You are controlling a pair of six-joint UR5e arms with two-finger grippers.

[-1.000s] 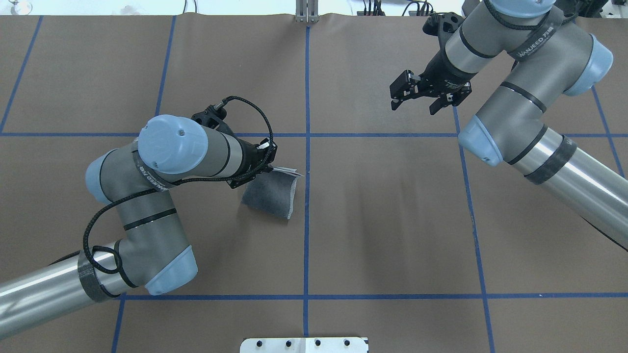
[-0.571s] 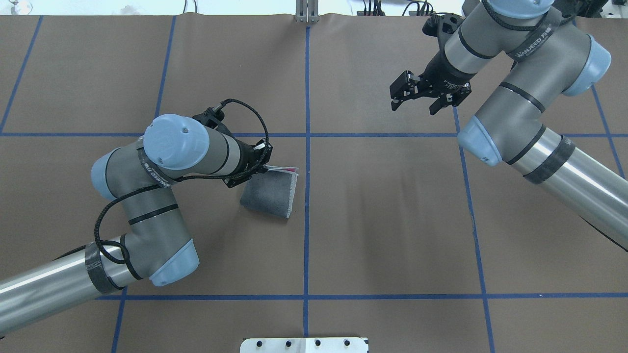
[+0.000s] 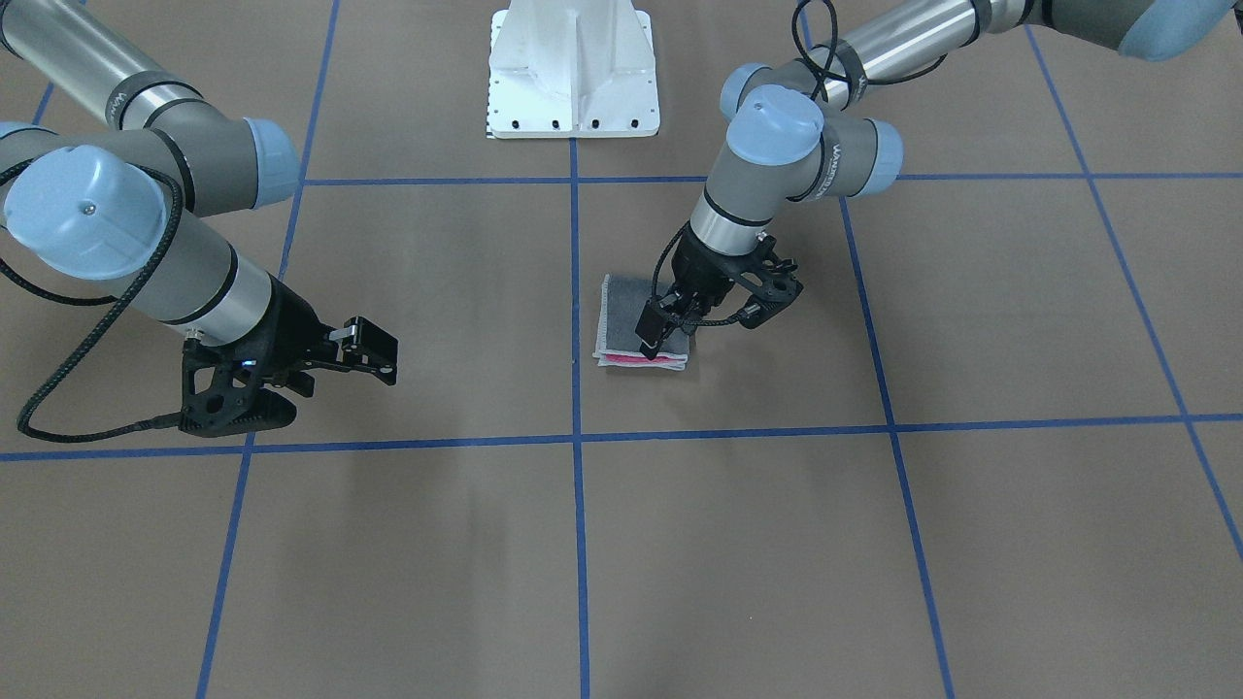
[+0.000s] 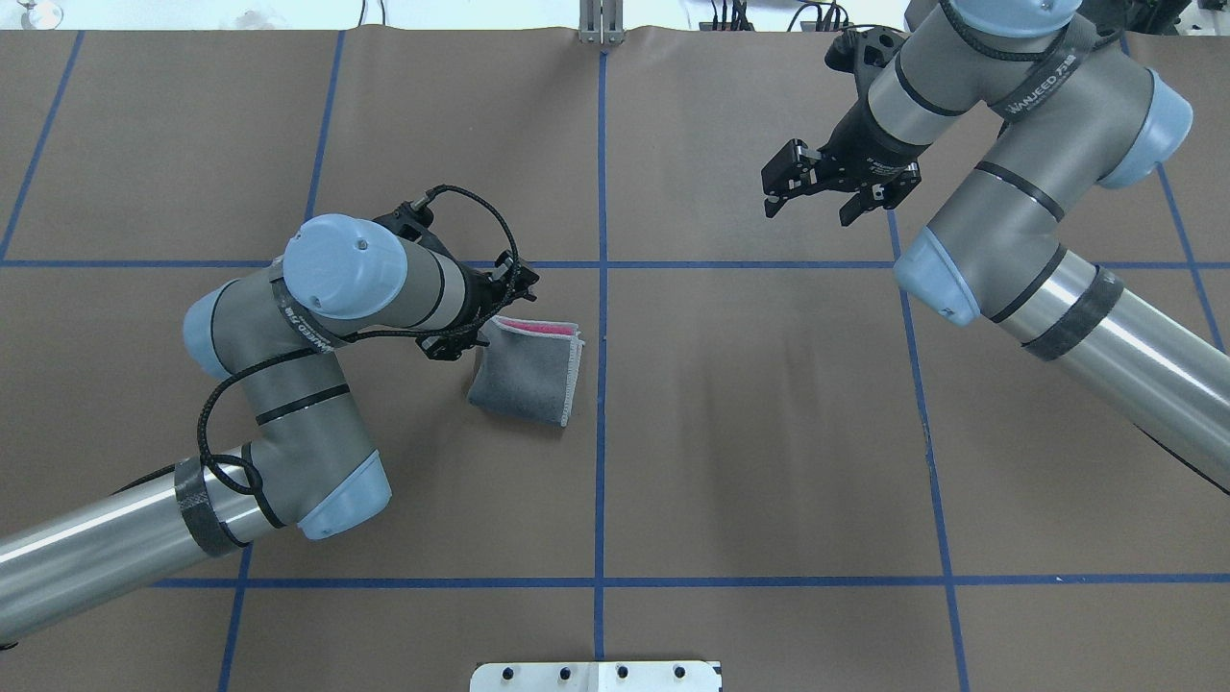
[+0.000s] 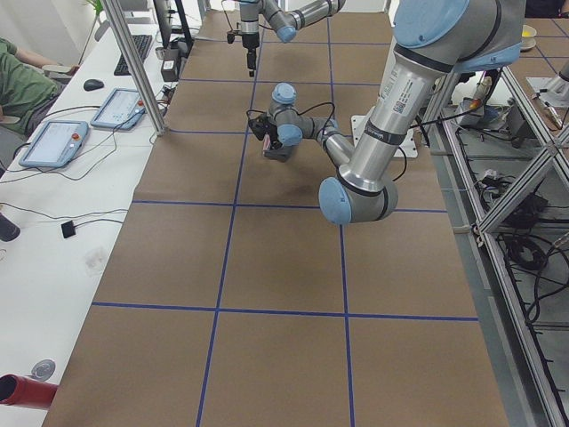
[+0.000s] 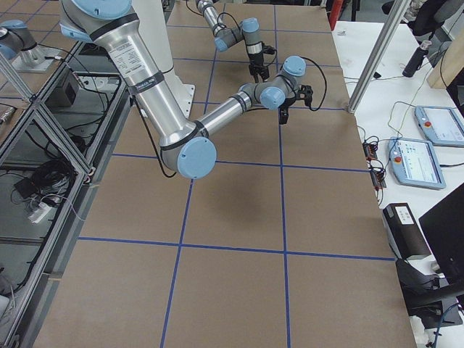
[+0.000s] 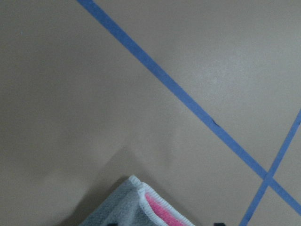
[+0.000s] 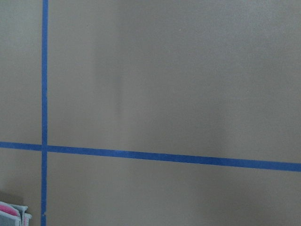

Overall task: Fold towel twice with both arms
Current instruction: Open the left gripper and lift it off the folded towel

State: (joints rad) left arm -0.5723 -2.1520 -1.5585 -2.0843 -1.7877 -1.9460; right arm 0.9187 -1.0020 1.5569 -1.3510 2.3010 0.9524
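The towel (image 4: 527, 377) lies folded small on the brown table just left of the centre tape line, dark grey face up. A pink strip shows along its far edge. It also shows in the front view (image 3: 623, 309). One of its corners shows in the left wrist view (image 7: 141, 207) and in the right wrist view (image 8: 9, 214). My left gripper (image 4: 483, 315) is open at the towel's far-left corner and holds nothing; it shows over the towel in the front view (image 3: 665, 325). My right gripper (image 4: 809, 211) is open and empty, far to the right above bare table, and it shows in the front view (image 3: 381, 354).
The white pedestal base (image 3: 573, 68) stands at the table's near-robot edge. Blue tape lines (image 4: 602, 432) cross the brown table cover. Desks with tablets (image 5: 53, 142) stand past the table's far edge.
My left gripper has let go of the towel's lifted corner and opened. The towel's top layer has settled flat. The right arm has barely moved.
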